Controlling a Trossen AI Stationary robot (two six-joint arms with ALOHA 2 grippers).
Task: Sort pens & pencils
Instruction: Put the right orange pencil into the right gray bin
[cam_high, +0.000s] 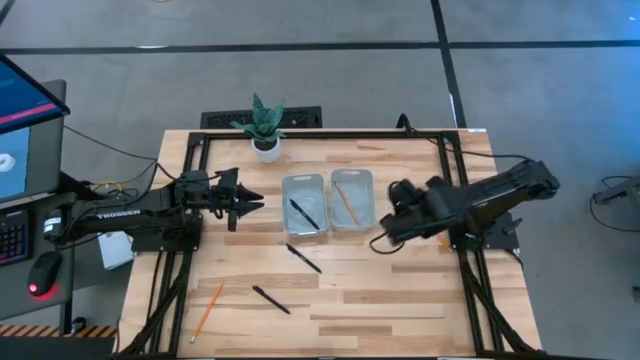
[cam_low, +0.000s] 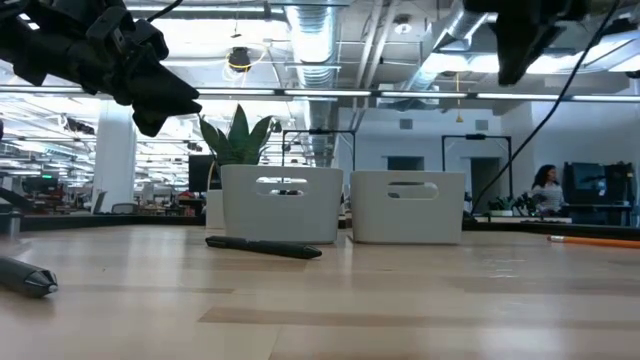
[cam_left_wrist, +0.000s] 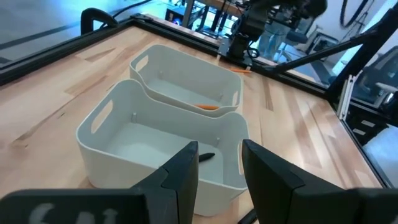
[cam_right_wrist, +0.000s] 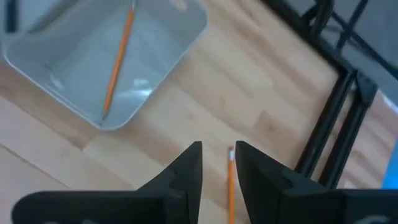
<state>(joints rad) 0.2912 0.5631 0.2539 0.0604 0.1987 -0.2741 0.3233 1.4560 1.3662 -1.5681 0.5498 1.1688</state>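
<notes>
Two white bins stand side by side mid-table. The left bin (cam_high: 305, 205) holds one black pen (cam_left_wrist: 207, 157), and the right bin (cam_high: 352, 198) holds one orange pencil (cam_right_wrist: 118, 59). Two more pens lie on the table (cam_high: 303, 258) (cam_high: 271, 300). One pencil (cam_high: 207, 310) lies near the front left. Another pencil (cam_right_wrist: 230, 180) lies on the wood right of the bins. My left gripper (cam_left_wrist: 217, 168) hovers open, left of the pen bin. My right gripper (cam_right_wrist: 217, 165) is open above that loose pencil, well clear of the table in the low view (cam_low: 520, 50).
A potted plant (cam_high: 265, 125) stands behind the bins at the far edge. Black frame rails (cam_high: 455, 160) run along the table's sides. Bare wood lies in front of the bins and toward the near right. A person (cam_low: 545, 185) shows far off in the room.
</notes>
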